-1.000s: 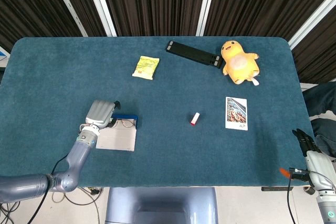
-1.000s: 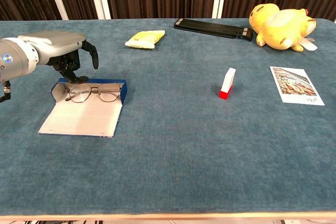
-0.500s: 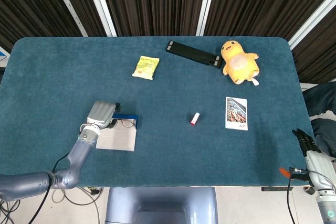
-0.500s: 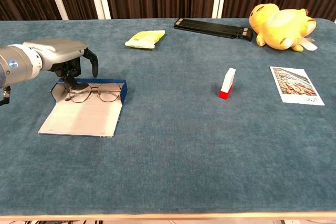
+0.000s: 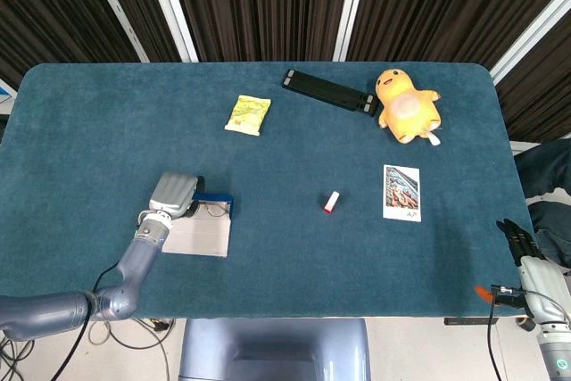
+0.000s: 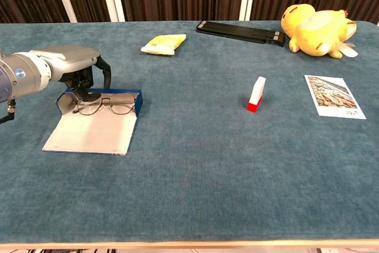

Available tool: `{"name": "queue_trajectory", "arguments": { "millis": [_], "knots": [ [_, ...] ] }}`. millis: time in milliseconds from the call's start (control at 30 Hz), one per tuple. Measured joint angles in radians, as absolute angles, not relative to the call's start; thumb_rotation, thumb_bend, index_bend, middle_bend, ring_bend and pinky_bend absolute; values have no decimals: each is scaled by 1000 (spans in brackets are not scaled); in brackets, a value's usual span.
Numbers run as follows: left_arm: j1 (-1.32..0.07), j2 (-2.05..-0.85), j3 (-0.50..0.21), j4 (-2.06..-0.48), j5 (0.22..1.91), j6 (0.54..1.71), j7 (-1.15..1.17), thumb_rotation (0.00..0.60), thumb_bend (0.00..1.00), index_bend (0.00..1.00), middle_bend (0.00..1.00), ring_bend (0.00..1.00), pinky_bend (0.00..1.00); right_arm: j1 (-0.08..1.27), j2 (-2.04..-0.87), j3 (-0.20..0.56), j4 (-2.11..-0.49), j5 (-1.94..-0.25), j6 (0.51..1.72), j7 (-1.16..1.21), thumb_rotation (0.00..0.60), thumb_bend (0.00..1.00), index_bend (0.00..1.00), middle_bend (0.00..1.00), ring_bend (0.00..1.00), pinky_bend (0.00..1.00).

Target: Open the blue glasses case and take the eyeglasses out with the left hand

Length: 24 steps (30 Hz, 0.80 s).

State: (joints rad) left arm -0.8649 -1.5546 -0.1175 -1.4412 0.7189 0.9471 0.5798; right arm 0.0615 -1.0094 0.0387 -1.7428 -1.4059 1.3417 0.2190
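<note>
Left hand (image 6: pixel 71 68) fingers (image 6: pixel 83 90) are curled downward, tips down at the left lens end of the eyeglasses (image 6: pixel 105 105). Chest view shows the tips at or on the frame; I cannot tell whether they pinch it or only touch it. Over the last second the hand has sunk from just above the case rim to the glasses themselves, with the thumb side drawing in closer to the other fingers. The glasses have not shifted.

Eyeglasses lie across the tray of the blue glasses case (image 6: pixel 98 119), against its back wall. Case is already open, its pale lid flap flat on the table (image 6: pixel 195 164) toward the robot. So the opening step reads as done; the step in hand looks like securing a grasp before the lift.

Judgement: the frame is thin and lies flat in the tray, so a grip could slip or drag the case along.

Relative to the case: yellow snack packet (image 6: pixel 164 43) behind it, red-and-white small block (image 6: pixel 256 94) well apart to its right.

Right hand (image 5: pixel 520 243) hangs off the table's near right corner, well apart from the case, fingers straight and close together, holding nothing.
</note>
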Motion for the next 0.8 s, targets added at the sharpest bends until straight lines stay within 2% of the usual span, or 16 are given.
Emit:
{"name": "queue_trajectory", "arguments": {
  "millis": [433, 800],
  "knots": [
    [-857, -1547, -128, -1453, 725, 966, 573, 600, 461, 521, 973, 895, 996, 61, -1009, 38, -1744, -1406, 1341, 219, 600, 130, 0, 0, 0, 199],
    [-821, -1564, -142, -1429, 807, 1086, 539, 600, 461, 545, 973, 896, 996, 61, -1007, 38, -1745, -1407, 1341, 221, 600, 130, 0, 0, 0, 200]
  ]
}}
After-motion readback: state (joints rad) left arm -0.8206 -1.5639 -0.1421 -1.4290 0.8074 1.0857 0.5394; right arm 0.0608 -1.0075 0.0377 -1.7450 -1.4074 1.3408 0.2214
